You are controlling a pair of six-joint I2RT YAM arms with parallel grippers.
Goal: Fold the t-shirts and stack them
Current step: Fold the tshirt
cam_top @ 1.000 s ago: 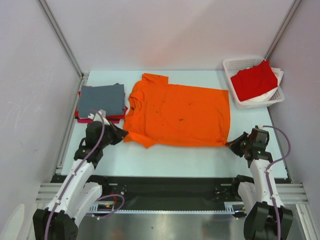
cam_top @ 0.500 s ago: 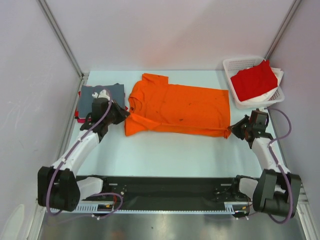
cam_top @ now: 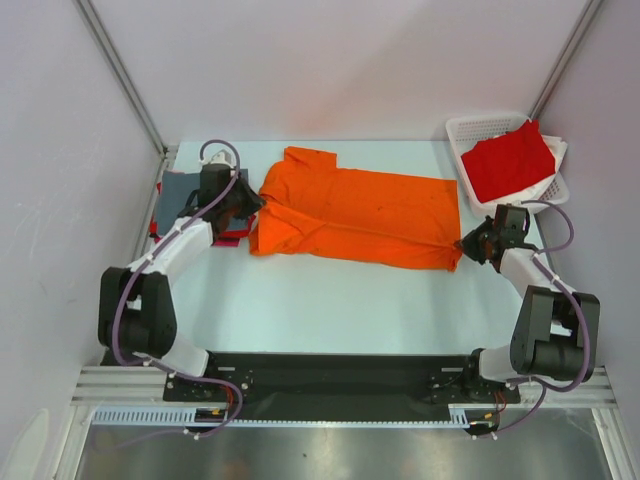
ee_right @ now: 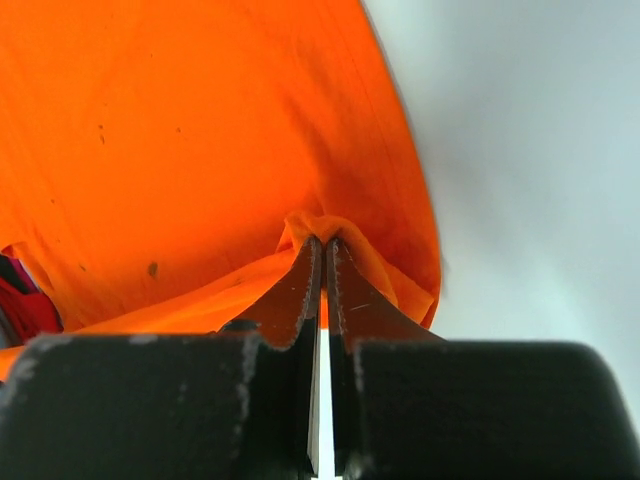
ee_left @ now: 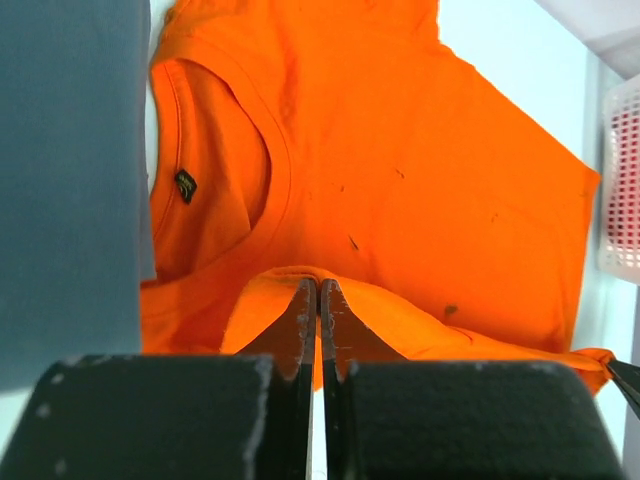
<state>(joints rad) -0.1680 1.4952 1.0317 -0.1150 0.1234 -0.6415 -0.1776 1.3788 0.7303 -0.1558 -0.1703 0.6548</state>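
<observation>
The bright orange t-shirt [cam_top: 355, 215] lies across the table's middle, its near edge lifted and folded back over itself. My left gripper [cam_top: 252, 208] is shut on its near left edge by the collar, as the left wrist view [ee_left: 318, 290] shows. My right gripper [cam_top: 464, 245] is shut on its near right corner, pinched in the right wrist view [ee_right: 324, 245]. A folded slate grey t-shirt [cam_top: 178, 190] lies on folded red and magenta shirts [cam_top: 232, 233] at the left. Another red t-shirt [cam_top: 508, 160] lies in the basket.
A white lattice basket [cam_top: 468, 130] stands at the back right corner, with white cloth under the red shirt. Grey walls and metal posts close in the table at the left, back and right. The arms' base rail runs along the near edge.
Both grippers have carried the orange shirt's near edge away from me, toward the back. The shirt now shows narrower, with its near part doubled over.
</observation>
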